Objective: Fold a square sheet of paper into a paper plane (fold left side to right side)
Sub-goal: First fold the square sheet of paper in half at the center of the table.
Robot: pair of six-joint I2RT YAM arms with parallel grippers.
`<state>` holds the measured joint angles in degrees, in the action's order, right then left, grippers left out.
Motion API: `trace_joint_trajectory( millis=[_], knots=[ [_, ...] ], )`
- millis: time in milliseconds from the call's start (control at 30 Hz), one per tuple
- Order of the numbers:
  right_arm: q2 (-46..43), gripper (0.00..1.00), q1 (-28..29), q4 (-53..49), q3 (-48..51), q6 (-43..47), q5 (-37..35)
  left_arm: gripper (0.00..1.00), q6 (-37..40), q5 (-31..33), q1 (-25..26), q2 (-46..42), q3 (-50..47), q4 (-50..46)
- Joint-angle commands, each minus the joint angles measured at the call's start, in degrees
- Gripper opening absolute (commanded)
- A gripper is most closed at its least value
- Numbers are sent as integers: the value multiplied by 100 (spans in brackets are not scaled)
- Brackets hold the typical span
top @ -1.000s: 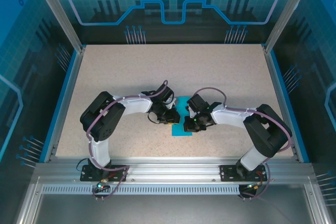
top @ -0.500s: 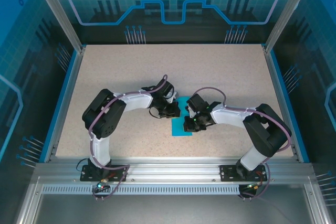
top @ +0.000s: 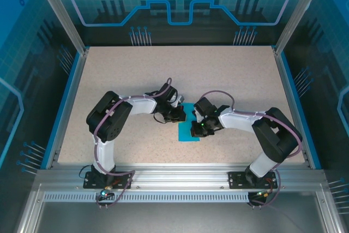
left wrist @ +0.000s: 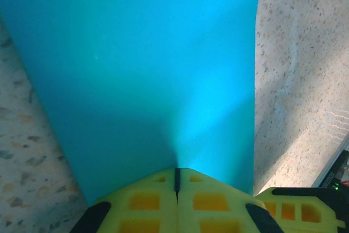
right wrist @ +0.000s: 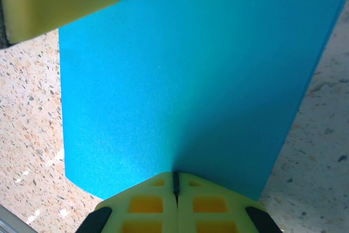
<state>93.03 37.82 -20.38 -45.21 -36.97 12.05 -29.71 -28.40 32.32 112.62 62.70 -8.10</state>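
Here, my left claw (left wrist: pixel 176 170) is pressed shut on top of the teal sheet of paper (left wrist: pixel 152 69), my right claw (right wrist: pixel 175 175) likewise; the sheet spreads away from both, lying beneath them on the counter (top: pixel 218 80).

A plain teal-blue sheet of paper (top: pixel 188 133) is laid near the middle of the table (top: pixel 109 80), toward its near side. It is seen as a narrow strip with straight edges. Its smooth face lies flat on the table, pressed by the left gripper (left wrist: pixel 176 174) and the right gripper (right wrist: pixel 175 178).
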Motion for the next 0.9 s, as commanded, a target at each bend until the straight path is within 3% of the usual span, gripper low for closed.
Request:
trace_joint_trajectory(
  millis=[0, 433, 867],
  knots=[
    [382, 5, -53, -730, 258, 128, -459, 6, 43, 289, -102, -3, -205, 338],
    [355, 5, -82, -757, 346, 182, -487, 7, 16, 440, -354, -205, -460, 764],
    [342, 4, -98, -757, 399, 199, -477, 8, 138, 511, -623, 32, 126, 600]
  ],
)
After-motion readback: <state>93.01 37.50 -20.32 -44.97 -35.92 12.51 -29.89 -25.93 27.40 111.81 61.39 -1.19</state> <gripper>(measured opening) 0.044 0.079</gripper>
